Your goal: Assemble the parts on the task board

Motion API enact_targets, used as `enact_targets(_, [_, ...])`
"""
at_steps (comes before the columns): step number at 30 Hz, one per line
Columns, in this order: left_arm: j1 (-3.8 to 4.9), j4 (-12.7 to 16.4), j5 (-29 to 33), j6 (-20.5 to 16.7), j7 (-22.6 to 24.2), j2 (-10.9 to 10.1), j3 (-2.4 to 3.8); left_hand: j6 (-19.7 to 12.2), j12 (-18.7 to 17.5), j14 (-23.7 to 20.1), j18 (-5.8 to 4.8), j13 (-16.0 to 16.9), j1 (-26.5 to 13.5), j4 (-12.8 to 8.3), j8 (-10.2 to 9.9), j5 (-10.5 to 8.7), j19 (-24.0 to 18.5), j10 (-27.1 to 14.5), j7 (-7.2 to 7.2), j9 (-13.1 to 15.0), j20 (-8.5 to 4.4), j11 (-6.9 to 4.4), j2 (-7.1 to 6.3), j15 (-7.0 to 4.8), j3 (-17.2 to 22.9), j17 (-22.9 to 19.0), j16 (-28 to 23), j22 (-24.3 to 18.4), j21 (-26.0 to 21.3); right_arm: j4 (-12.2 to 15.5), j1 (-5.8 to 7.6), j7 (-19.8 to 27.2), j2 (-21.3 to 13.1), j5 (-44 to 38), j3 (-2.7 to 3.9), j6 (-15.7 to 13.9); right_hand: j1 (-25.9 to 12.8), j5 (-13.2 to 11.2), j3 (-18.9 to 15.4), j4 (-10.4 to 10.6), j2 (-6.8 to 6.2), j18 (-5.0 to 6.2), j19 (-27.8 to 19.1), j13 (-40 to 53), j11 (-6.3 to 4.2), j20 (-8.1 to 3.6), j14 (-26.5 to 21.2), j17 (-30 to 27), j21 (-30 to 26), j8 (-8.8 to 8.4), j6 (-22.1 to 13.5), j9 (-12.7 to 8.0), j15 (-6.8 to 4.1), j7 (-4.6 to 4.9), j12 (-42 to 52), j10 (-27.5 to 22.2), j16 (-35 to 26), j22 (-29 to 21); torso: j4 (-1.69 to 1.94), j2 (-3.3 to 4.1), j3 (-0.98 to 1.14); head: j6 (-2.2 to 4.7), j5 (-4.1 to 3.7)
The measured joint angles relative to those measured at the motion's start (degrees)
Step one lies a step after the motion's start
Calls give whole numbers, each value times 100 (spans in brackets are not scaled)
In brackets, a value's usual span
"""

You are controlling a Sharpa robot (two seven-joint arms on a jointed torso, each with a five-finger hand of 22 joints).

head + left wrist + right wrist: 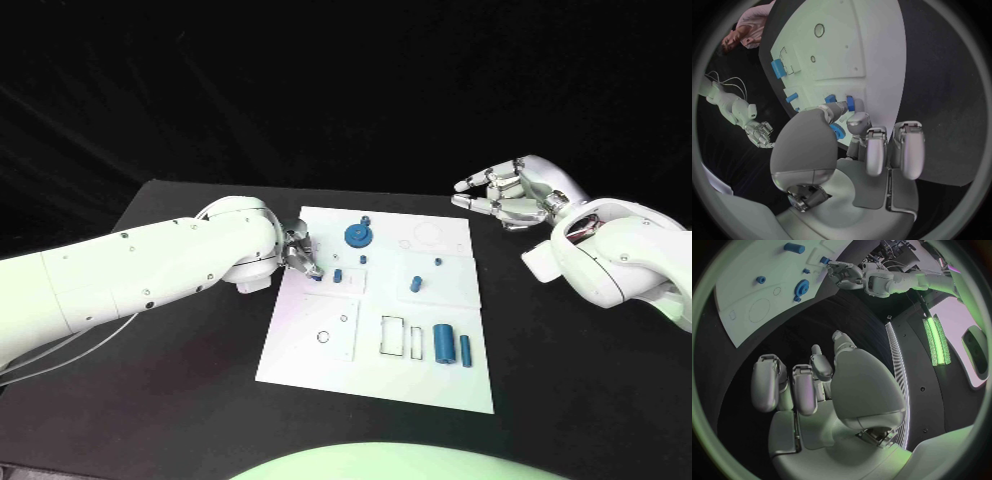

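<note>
The white task board [378, 372] lies mid-table. My left hand [300, 252] is low over its left edge, and thumb and a finger pinch a small blue part [837, 131]. Just past the fingertips two blue pegs [848, 103] stand in the board. A blue gear [358, 236] sits near the far edge, with a small blue piece [415, 283] mid-board. Two blue cylinders [453, 344] lie by the rectangular slots near the right edge. My right hand [508, 195] hovers off the board's far right corner, fingers loosely bent and apart, holding nothing.
The black table [173, 380] surrounds the board. My left forearm [144, 275] crosses the table's left side. My right forearm [620, 260] hangs over the right side. In the right wrist view the gear [802, 288] and my left hand [845, 274] appear far off.
</note>
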Motion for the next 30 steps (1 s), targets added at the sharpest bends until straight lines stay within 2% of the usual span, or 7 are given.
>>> enact_targets(10, [2,-2,-14,1,-5,14,0,0,0,0,0,1,5,17,1,20,0,30,0,10,0,-11,5,0,17,0,0,0,0,0,-1,3,1,0,0,5,0,0,0,0,0,0,0,0,0,0,0,0,0,0,0,0,0,0,0,0,0,-1,-3,1,4,-5,-7])
enact_targets(15, [3,-3,-21,13,-19,23,0,0,0,0,0,7,-37,16,99,20,0,55,0,28,0,-15,-37,0,32,0,0,0,0,3,-1,3,-2,0,0,7,0,0,0,0,0,0,0,0,0,0,0,0,0,0,0,0,0,0,0,0,0,-1,-5,1,7,-18,-14])
enact_targets(21, [5,-13,-33,39,-43,42,0,0,22,-17,0,7,-270,-263,160,-13,0,95,-59,55,0,-54,-162,-25,328,0,0,0,23,7,-2,4,-8,0,0,7,0,0,0,0,0,0,0,0,0,0,0,3,0,0,0,0,0,0,0,0,0,-1,-5,0,7,-25,-19])
enact_targets(30, [6,-34,-39,43,-94,66,2,11,67,-20,0,27,-381,-360,226,-14,0,137,-71,51,0,-95,-224,-62,388,-1,0,0,45,14,-2,5,-16,0,0,7,0,0,0,0,0,0,0,-1,0,0,0,4,0,0,0,0,0,0,0,0,0,-2,-5,1,7,-26,-33])
